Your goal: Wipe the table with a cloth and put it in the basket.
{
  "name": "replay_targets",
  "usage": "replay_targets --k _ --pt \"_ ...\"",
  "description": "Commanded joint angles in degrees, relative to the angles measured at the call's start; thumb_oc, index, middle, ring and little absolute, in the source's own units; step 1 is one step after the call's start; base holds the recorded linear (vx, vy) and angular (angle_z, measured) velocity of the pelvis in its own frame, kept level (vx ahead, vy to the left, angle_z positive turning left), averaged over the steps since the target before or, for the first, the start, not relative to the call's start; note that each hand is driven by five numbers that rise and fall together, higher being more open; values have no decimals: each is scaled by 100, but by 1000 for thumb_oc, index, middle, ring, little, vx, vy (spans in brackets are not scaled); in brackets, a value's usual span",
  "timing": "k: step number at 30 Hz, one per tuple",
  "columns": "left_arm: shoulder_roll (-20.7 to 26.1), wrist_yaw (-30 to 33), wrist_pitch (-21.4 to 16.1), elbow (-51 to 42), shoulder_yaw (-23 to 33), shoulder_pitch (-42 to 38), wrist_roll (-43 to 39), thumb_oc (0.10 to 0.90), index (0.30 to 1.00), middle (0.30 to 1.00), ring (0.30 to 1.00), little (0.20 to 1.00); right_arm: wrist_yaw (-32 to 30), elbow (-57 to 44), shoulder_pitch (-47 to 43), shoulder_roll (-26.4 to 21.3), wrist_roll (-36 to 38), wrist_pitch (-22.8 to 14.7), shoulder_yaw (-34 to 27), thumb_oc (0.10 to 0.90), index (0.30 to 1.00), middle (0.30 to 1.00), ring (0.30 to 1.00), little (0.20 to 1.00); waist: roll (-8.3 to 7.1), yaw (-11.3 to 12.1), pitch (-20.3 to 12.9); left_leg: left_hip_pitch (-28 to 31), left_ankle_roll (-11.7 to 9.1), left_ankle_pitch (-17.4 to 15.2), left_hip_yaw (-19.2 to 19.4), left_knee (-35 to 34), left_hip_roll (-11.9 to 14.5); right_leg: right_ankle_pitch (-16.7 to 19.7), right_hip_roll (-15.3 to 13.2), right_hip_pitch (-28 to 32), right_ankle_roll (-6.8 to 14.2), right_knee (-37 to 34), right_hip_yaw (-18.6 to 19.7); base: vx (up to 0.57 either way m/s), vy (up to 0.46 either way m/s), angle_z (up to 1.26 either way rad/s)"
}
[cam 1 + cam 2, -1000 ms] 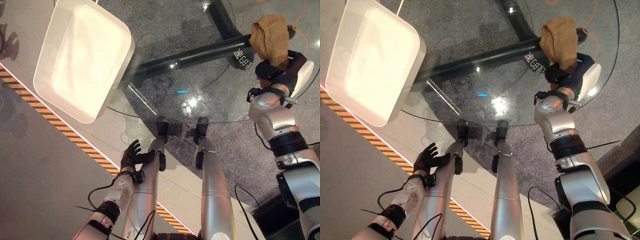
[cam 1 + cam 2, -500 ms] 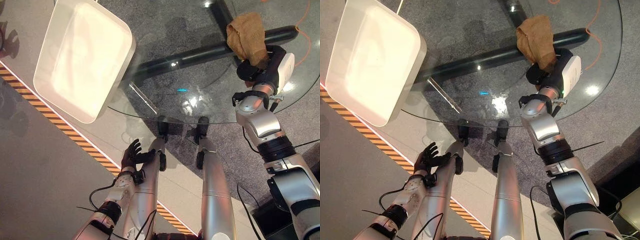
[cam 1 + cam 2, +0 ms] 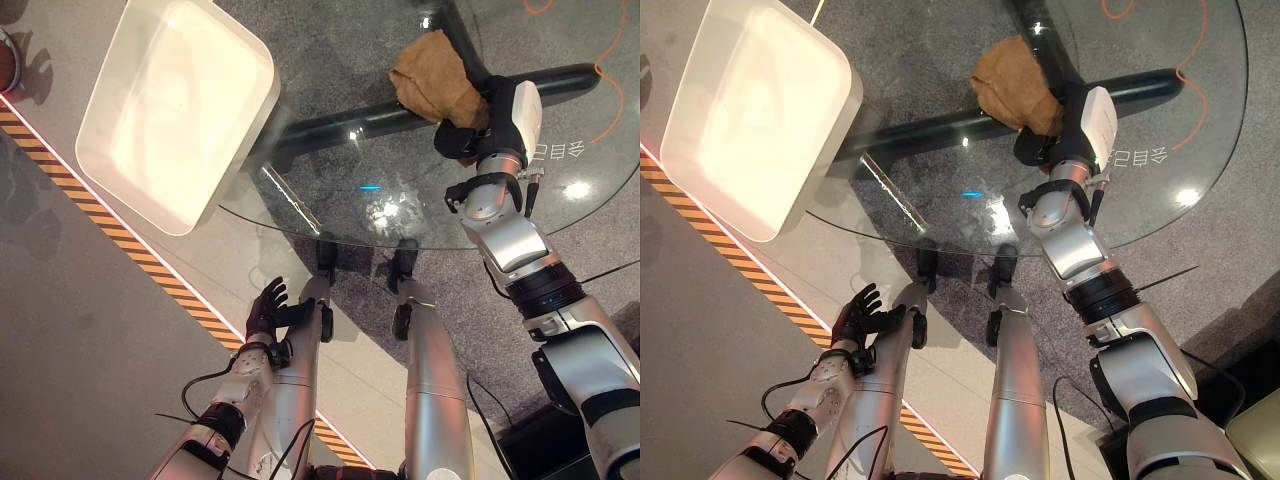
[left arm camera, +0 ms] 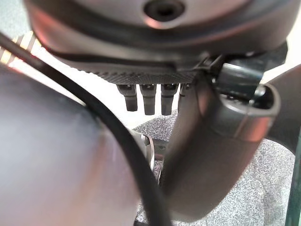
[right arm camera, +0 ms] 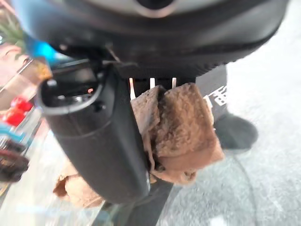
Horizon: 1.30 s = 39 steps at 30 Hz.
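In the left eye view, the right hand pinches the brown cloth and holds it above the round glass table. Over the last second the cloth has travelled through the air above the glass from the robot's right toward the middle, a move that brings it nearer the white basket, which overhangs the table's left rim. The left hand hangs low beside the table with its fingers spread, idle as before.

The right eye view shows the same: cloth bunched ahead of the right hand, the basket well apart from it.

In the left wrist view the left hand's fingers hang straight, holding nothing.

In the right wrist view the thumb clamps the crumpled cloth against the fingers.

Judging from this, carrying the cloth toward the basket is under way; the drop into the basket is not yet done
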Motion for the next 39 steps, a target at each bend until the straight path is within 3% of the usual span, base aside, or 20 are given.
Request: replay_targets --k 1,26,36,38,39 --pt "-250 35 11 80 -193 705 256 800 900 900 900 900 1342 -747 -34 611 -24 -548 1103 100 300 300 300 200 196 219 -86 -108 236 -687 9 452 -565 246 127 -75 265 -397 -151 0 0 0" --pt "-57 44 35 47 -320 583 136 800 900 900 900 900 2631 -1276 144 571 21 -656 1965 100 300 300 300 200 134 249 -86 -161 203 -624 -26 440 -555 255 80 -84 288 -432 -258 1 -11 5" --pt "-22 17 100 66 -352 587 100 800 900 900 900 900 1806 -1190 182 530 128 -679 1757 100 300 300 300 200 159 240 -86 -136 221 -627 -21 452 -536 249 61 -82 272 -388 -271 1 -3 1" --pt "-43 35 99 66 -402 703 89 800 900 900 900 900 1197 -1095 298 516 169 -730 1530 100 300 300 300 200 183 240 -86 76 209 -804 -31 489 -515 79 71 95 307 -296 -232 24 -2 1" --pt "-46 41 99 73 -350 593 102 800 900 900 900 900 983 -1040 158 463 147 -753 1396 100 300 300 300 200 179 222 -86 -130 233 -654 -16 484 -517 235 59 -91 269 -334 -253 0 0 0"
